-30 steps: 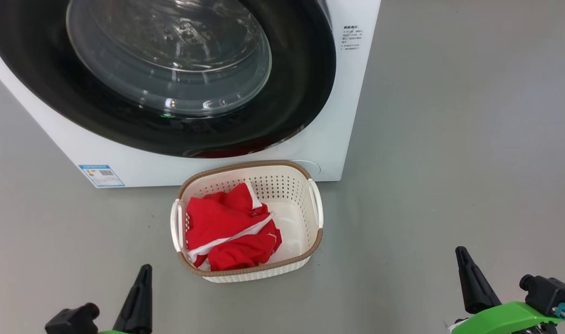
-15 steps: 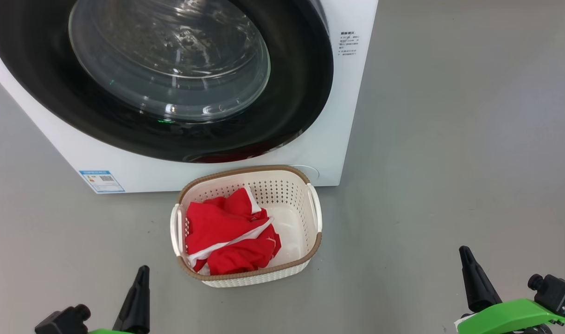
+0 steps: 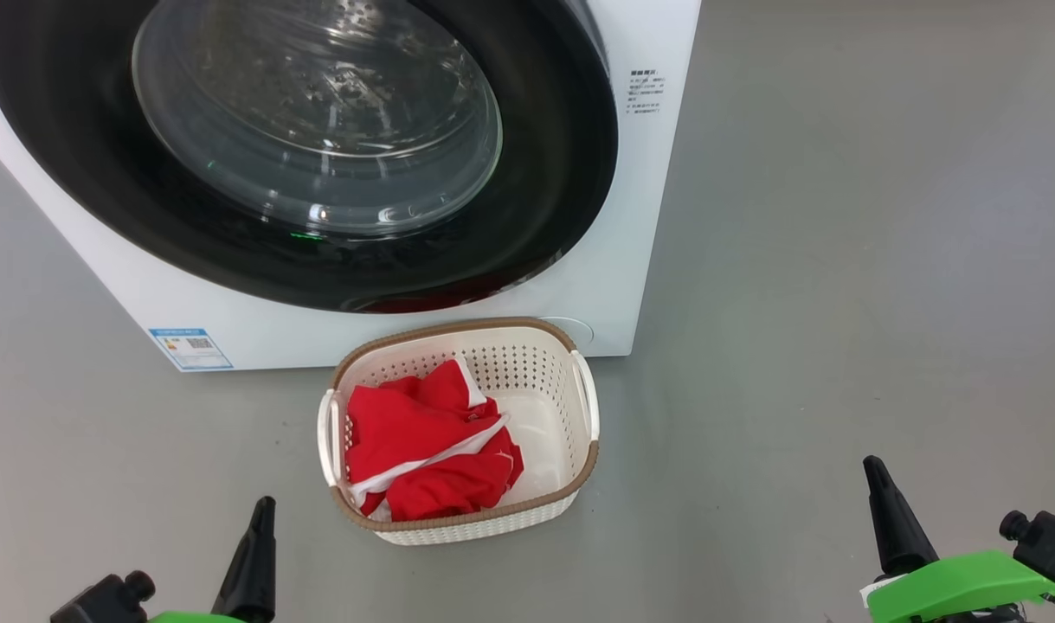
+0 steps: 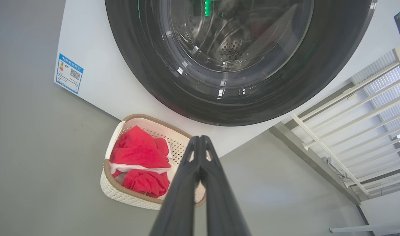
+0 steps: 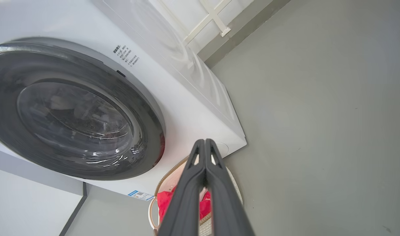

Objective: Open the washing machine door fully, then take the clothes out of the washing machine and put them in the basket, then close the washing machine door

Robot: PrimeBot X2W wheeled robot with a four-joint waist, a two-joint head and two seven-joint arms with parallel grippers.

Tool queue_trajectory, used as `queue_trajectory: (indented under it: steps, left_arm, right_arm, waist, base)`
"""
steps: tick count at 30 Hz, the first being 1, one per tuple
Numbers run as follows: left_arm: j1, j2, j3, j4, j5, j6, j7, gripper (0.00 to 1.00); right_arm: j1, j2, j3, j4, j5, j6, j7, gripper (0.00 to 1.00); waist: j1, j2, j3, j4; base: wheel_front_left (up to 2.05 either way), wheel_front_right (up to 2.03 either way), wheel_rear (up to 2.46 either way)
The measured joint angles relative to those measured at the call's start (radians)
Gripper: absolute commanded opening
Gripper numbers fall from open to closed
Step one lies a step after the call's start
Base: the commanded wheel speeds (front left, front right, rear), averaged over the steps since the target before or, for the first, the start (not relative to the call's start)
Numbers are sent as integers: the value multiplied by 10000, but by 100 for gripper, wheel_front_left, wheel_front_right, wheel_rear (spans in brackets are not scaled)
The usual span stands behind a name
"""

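Since a second ago my head camera has shifted, so the washing machine [image 3: 657, 199] and the basket [image 3: 458, 328] sit a little lower in the head view; that is the camera moving, not the things, and both grippers have hardly changed place. My left gripper [image 3: 261, 510] hangs low at my left, its two dark fingers pressed together on nothing. My right gripper [image 3: 876, 472] is the same at my right, well apart from the basket. Forward of them, the basket stands on the grey floor [image 3: 839, 303], just in front of the washing machine. The clothes [image 3: 423, 441] lie heaped in its left half, red with white trim, with bare bottom showing at the right. Beyond, the washing machine door [image 3: 562, 173] is closed against the white front, steel drum visible through its glass. A blue label [image 3: 189, 349] sits at the front's lower left corner.
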Motion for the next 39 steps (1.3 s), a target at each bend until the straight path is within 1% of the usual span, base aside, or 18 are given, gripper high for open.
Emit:
queue_trajectory:
  steps: [39]
  left_arm:
    - [-42, 4, 261, -138, -3996, 0, 1024, 0]
  right_arm:
    - [-386, -13, -355, -194, 3494, -2, 1124, 0]
  waist:
    - [0, 0, -466, -114]
  base:
    - [0, 0, 0]
